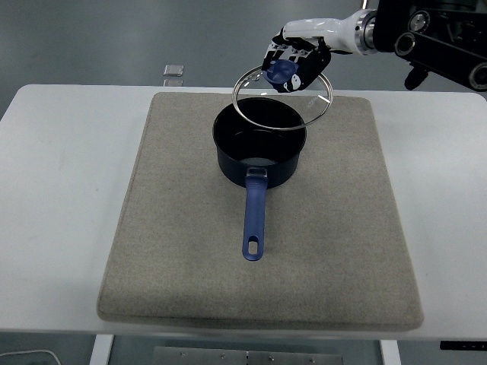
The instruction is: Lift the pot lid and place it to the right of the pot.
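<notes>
**Lid lifted clear of the pot; placing not yet done**

The glass pot lid (283, 100) is held in the air above the far right part of the pot (259, 148), tilted, with its rim seen as a thin metal ring. It is gripped at its blue knob (281, 72) by the right robot hand (297, 61), whose dark fingers are curled around the knob; the hand is therefore closed on the lid, not spread. The right arm (426, 38) is seen reaching in from the upper right corner. The left robot hand is not seen in the view.

The pot is standing open on the grey mat (183, 251), which is spread over the white worktop (53, 213). Its dark interior is exposed, and its blue handle (255, 217) is pointed toward the near edge of the worktop. No contact between lid and pot can be made out; the lid's lower edge appears to be apart from the pot's rim, though part of it overlaps the pot in this view.

The first part of the task, the lifting, is judged to be done. What is left is the carrying of the lid to the right and the setting of it down on the mat beside the pot, where bare mat is available. A small flat object (173, 71) is lying beyond the mat at the far side of the worktop and is not involved.
</notes>
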